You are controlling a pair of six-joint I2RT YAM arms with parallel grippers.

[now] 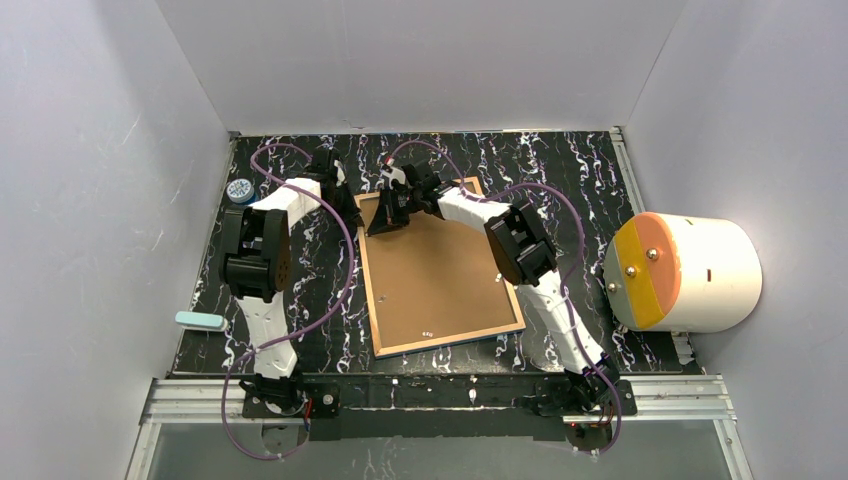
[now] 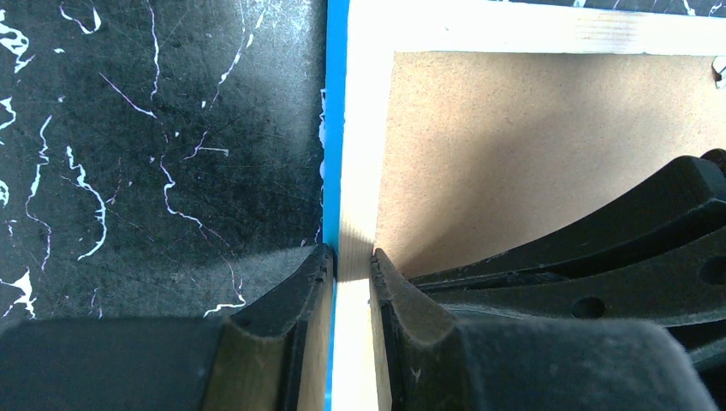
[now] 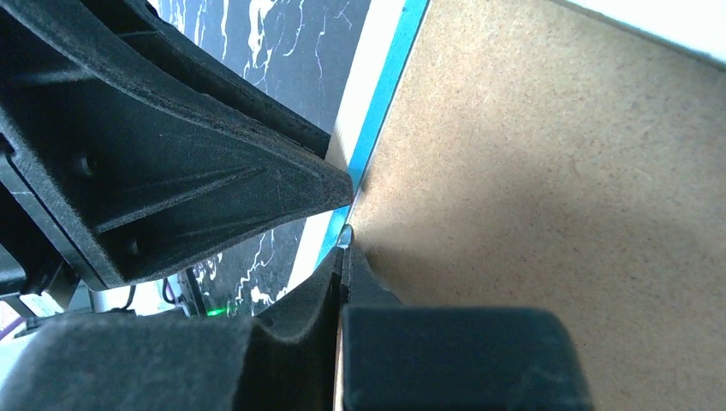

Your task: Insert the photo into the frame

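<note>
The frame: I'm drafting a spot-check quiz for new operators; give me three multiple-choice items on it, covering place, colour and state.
1. Where is the frame? A. flat on the black table; B. on the white drum; C. propped against the back wall.
2. What colour is its outer edge? A. red; B. bright blue; C. green.
3. Which side faces up? A. the glass; B. the back, with the brown backing board; C. it stands on edge.
1 A, top view shows it lying flat; 2 B, left wrist view shows a blue strip; 3 B, only board shows.
</note>
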